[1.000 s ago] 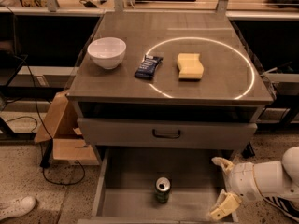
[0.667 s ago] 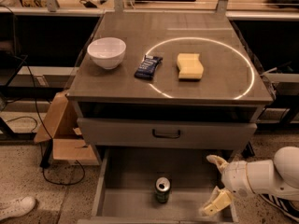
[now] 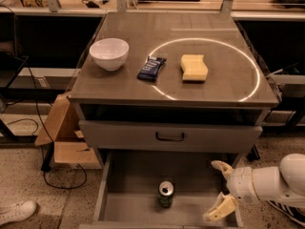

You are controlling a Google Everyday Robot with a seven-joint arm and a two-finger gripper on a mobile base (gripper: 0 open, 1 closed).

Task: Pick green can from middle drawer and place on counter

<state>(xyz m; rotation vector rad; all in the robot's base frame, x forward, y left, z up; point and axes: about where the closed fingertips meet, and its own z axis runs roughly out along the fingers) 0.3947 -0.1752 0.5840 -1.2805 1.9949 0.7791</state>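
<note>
The green can (image 3: pixel 166 194) stands upright on the bare floor of the pulled-out middle drawer (image 3: pixel 131 182), near its front middle, silver top showing. My gripper (image 3: pixel 218 190) reaches in from the right on a white arm, over the drawer's right side, open, with one finger up near the drawer's back and the other low near the front. It is to the right of the can and apart from it, holding nothing. The counter (image 3: pixel 119 87) above carries a bright white circle.
On the counter sit a white bowl (image 3: pixel 109 53), a dark blue snack packet (image 3: pixel 151 68) and a yellow sponge (image 3: pixel 194 67). A closed drawer front with a dark handle (image 3: pixel 170 136) is above the open drawer. A cardboard box (image 3: pixel 62 132) stands left of the cabinet.
My gripper has shifted left over the drawer, closer to the can. The can has not moved.
</note>
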